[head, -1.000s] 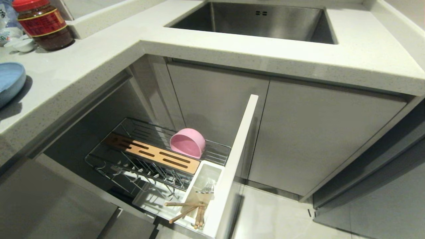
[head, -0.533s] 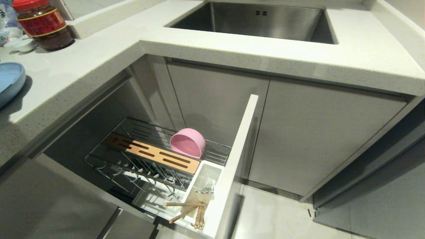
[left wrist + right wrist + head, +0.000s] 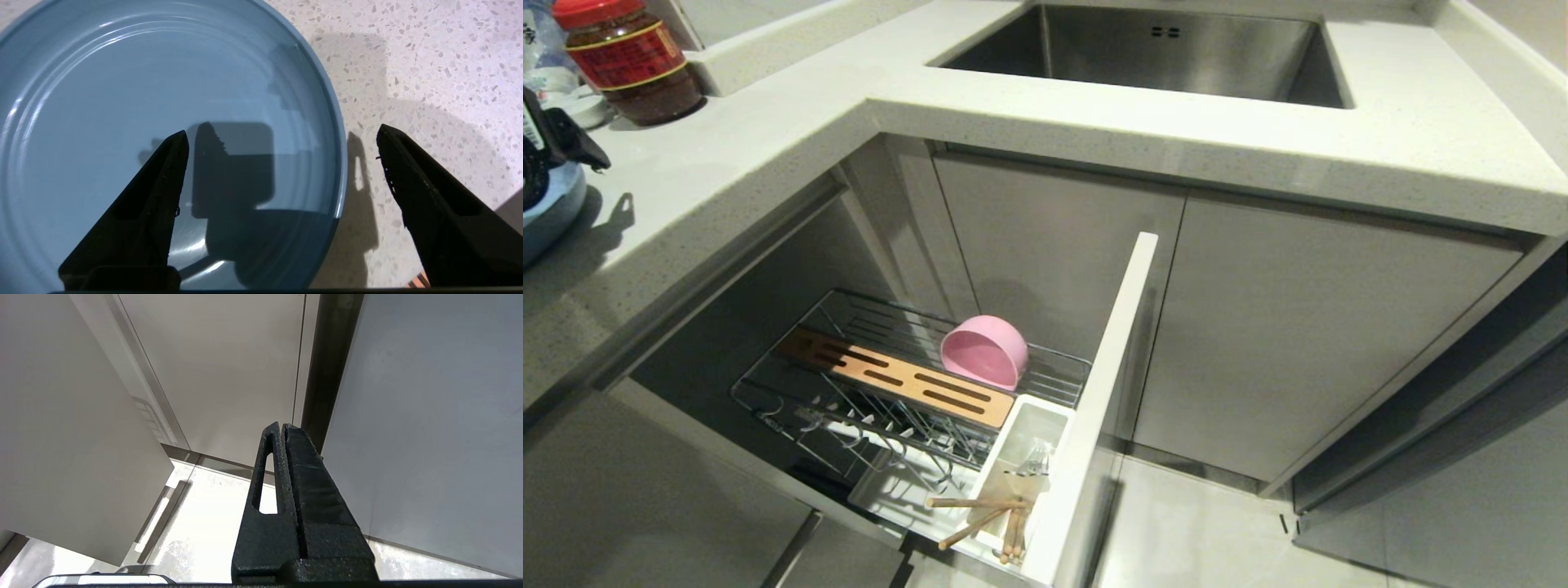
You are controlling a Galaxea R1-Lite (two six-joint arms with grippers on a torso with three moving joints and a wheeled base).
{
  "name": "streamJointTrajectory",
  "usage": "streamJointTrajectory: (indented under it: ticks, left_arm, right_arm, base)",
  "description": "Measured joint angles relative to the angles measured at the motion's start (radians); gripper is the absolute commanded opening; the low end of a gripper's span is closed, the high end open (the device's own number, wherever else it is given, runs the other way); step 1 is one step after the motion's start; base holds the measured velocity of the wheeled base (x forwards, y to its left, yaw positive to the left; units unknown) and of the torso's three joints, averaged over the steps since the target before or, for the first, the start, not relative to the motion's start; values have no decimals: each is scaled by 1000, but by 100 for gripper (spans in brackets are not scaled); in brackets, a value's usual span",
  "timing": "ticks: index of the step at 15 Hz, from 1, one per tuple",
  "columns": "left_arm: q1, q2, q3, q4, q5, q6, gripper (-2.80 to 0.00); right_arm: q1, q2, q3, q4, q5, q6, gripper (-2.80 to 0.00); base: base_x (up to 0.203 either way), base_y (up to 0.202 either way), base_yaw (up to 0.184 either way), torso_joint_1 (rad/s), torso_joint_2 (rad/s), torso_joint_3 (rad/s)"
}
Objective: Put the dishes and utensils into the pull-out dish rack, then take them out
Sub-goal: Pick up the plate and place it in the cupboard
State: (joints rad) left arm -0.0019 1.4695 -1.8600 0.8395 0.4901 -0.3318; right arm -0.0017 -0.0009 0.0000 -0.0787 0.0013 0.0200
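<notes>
Light-blue shallow plate (image 3: 122,102) lies on the speckled white counter (image 3: 768,139) at far left. The left wrist view shows the left hand (image 3: 282,139) spread above its rim, one finger over the plate, one over the counter; the head view shows only the hand's black edge there. A red-lidded sauce jar (image 3: 629,57) stands behind. Below, the chrome pull-out dish rack (image 3: 915,392) holds the pink bowl (image 3: 985,351), wooden chopsticks (image 3: 980,514) and fork (image 3: 1031,464). The right hand (image 3: 282,428), pressed together, hangs beside grey cabinet doors (image 3: 429,416).

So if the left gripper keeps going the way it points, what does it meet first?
Probably the rim of the wide light-blue plate: the open left gripper straddles its edge above the speckled white counter.
</notes>
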Motion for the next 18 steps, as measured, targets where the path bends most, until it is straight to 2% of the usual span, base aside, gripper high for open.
streamJointTrajectory:
  ticks: [11, 12, 18]
  left_arm:
    - [6, 57, -30, -3, -1, -18, 0]
    - [6, 59, -31, -3, -1, -20, -280]
    - [5, 63, -32, -3, -1, -20, -280]
  right_arm:
    - [0, 0, 0, 0, 0, 0, -280]
    - [0, 0, 0, 0, 0, 0, -280]
    - [0, 0, 0, 0, 0, 0, -280]
  base:
    - [0, 0, 0, 0, 0, 0]
    - [0, 0, 0, 0, 0, 0]
    - [0, 0, 0, 0, 0, 0]
